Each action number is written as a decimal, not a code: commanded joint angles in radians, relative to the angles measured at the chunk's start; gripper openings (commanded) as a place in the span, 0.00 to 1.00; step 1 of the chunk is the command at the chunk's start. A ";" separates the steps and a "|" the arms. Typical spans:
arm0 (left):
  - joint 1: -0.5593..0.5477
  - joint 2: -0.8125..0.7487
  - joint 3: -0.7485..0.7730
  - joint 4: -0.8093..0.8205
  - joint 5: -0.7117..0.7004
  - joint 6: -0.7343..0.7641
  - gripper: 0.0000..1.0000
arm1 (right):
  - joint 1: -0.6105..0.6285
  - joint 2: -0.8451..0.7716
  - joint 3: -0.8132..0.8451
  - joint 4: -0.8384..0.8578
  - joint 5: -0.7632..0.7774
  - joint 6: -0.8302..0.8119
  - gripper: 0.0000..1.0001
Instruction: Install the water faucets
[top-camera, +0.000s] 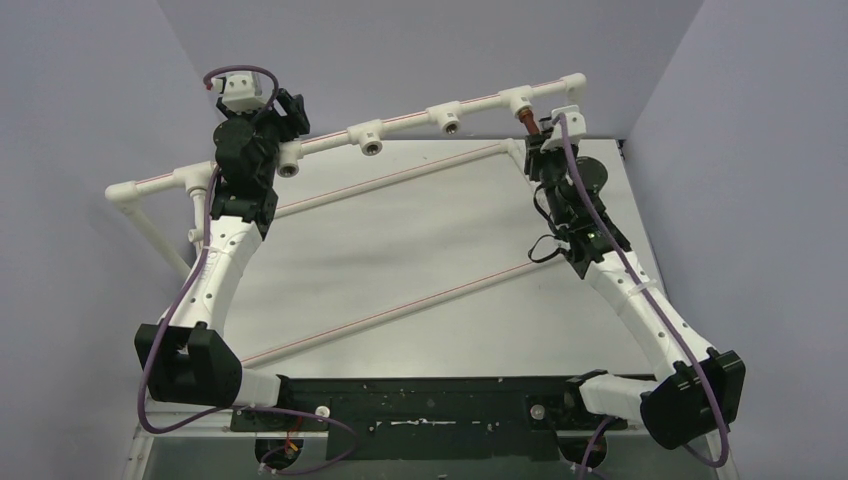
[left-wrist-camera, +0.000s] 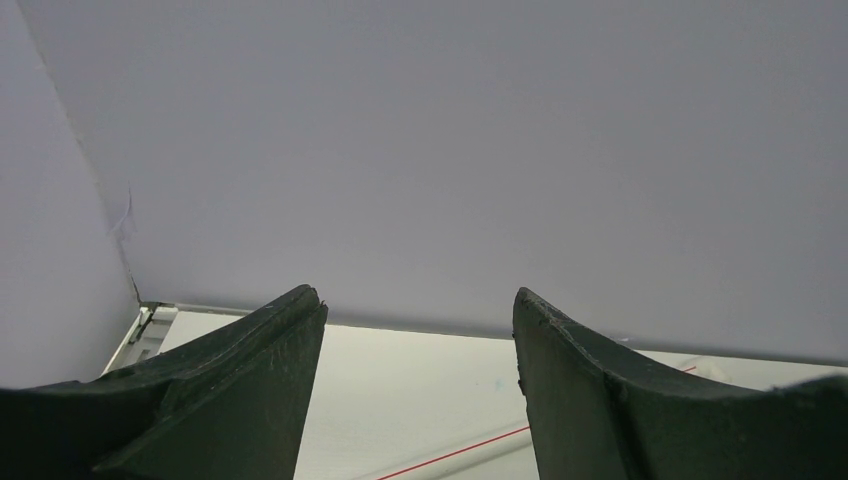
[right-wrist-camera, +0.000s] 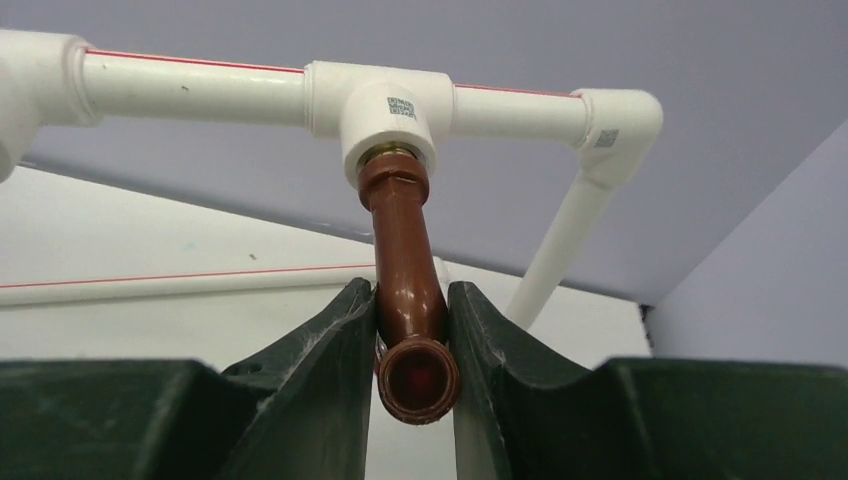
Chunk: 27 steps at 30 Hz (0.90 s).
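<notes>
The brown faucet (right-wrist-camera: 405, 270) sat with its threaded end in the rightmost tee socket (right-wrist-camera: 385, 110), clamped by the right gripper (right-wrist-camera: 411, 305), while the left gripper (left-wrist-camera: 416, 305) stood apart and empty; the white faucet was already installed in the leftmost tee.

Your faucet (right-wrist-camera: 405, 250) sits w/ top end in the rightmost tee (right-wrist-camera: 388, 112) of the rail (right-wrist-camera: 190, 85), lower end btwn R gripper (right-wrist-camera: 410, 295) fingers; L gripper (top-camera: 288, 108) by rail's left part.
</notes>
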 joint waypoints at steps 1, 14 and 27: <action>0.000 0.084 -0.064 -0.222 0.031 0.011 0.66 | -0.028 -0.051 0.069 0.077 -0.188 0.340 0.00; -0.002 0.077 -0.066 -0.221 0.032 0.011 0.66 | -0.125 -0.045 0.110 0.054 -0.387 0.902 0.00; -0.006 0.075 -0.067 -0.222 0.031 0.015 0.66 | -0.135 -0.077 -0.100 0.346 -0.373 1.483 0.00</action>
